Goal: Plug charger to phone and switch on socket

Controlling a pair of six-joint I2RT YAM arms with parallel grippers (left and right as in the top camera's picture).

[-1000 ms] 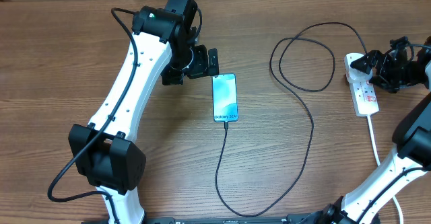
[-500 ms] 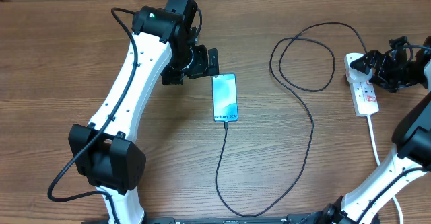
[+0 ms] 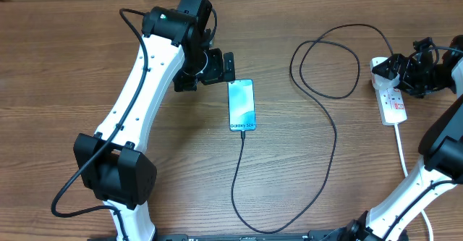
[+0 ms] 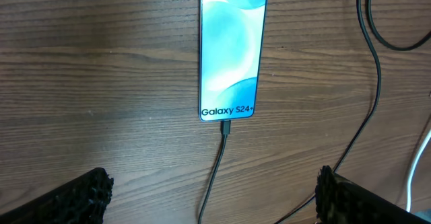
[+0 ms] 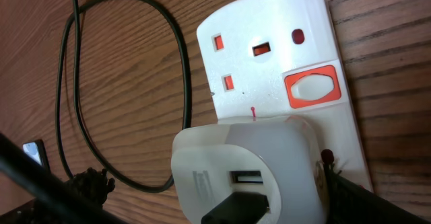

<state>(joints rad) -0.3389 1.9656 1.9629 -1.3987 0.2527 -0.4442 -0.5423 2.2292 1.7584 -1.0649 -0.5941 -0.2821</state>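
The phone [image 3: 241, 105] lies flat with its teal screen lit; it also shows in the left wrist view [image 4: 232, 52]. The black charger cable [image 3: 335, 136] has its small tip in the phone's lower end [image 4: 225, 126] and loops right to the white socket strip [image 3: 394, 103]. My left gripper [image 3: 221, 66] is open and empty, hovering by the phone's top left corner [image 4: 215, 204]. My right gripper [image 3: 406, 71] is open, its fingers either side of the white adapter [image 5: 236, 163] plugged into the socket [image 5: 269, 35]. A red-framed switch [image 5: 312, 88] sits beside the empty outlet.
The socket's white cord [image 3: 403, 154] runs toward the front right. The charger cable makes a wide loop [image 3: 325, 60] between phone and socket. The black USB plug [image 5: 236, 214] sits in the adapter. The wooden table [image 3: 87, 38] carries everything.
My right gripper has shifted slightly toward the socket's far end. The left arm, phone and cable have not moved.
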